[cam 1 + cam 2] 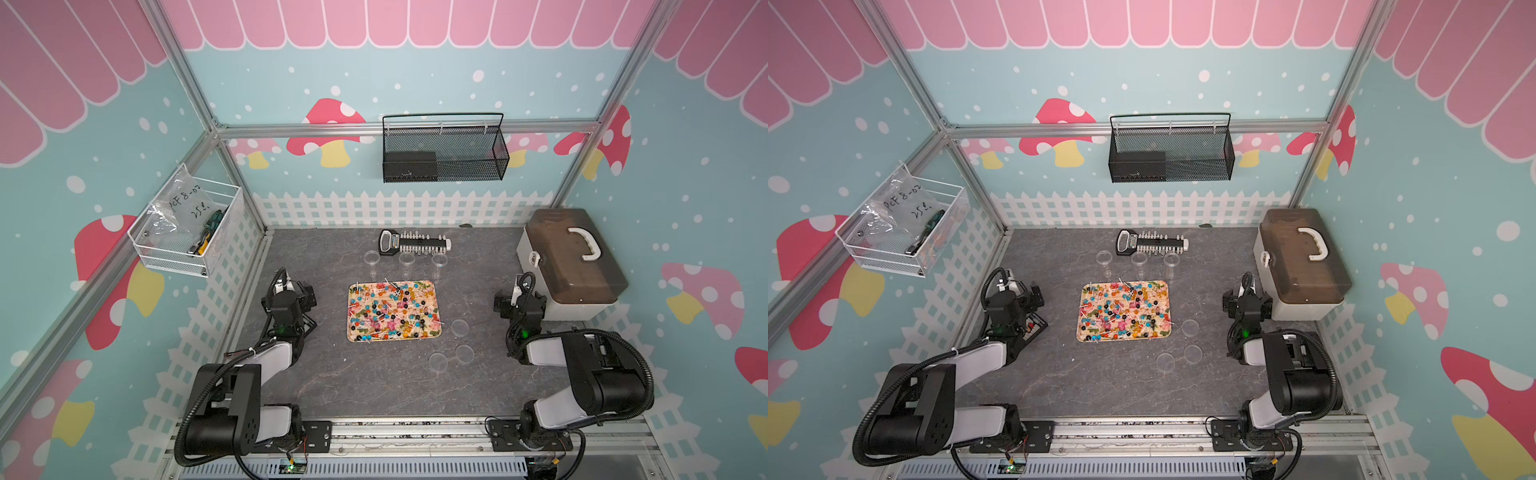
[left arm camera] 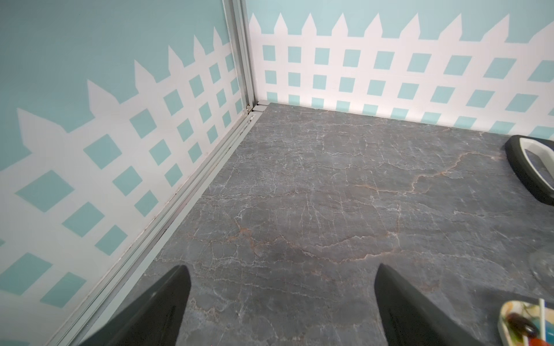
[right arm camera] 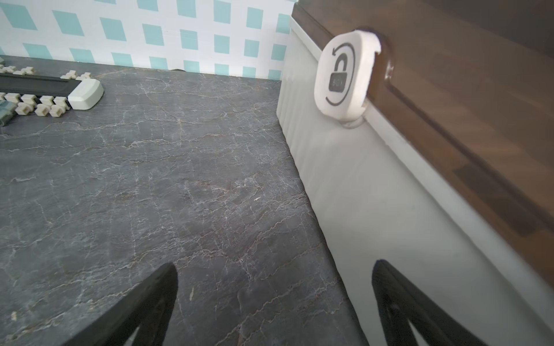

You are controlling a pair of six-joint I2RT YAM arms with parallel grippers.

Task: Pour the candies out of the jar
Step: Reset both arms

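Observation:
The candies (image 1: 390, 309) lie spread over a flowered tray (image 1: 350, 316) in the middle of the table, seen in both top views (image 1: 1121, 311). Behind the tray three clear jars (image 1: 407, 266) stand upright with no lids and look empty. My left gripper (image 2: 281, 269) is open over bare table left of the tray, facing the back left corner. A tray corner (image 2: 505, 317) with some candies (image 2: 521, 325) shows in the left wrist view. My right gripper (image 3: 274, 266) is open and empty, beside the white box.
Three clear lids (image 1: 460, 327) lie right of the tray. A black and white tool with pegs (image 1: 415, 243) lies behind the jars. A white box with a brown lid (image 1: 569, 266) stands at the right wall, its round latch (image 3: 344, 75) close to my right gripper.

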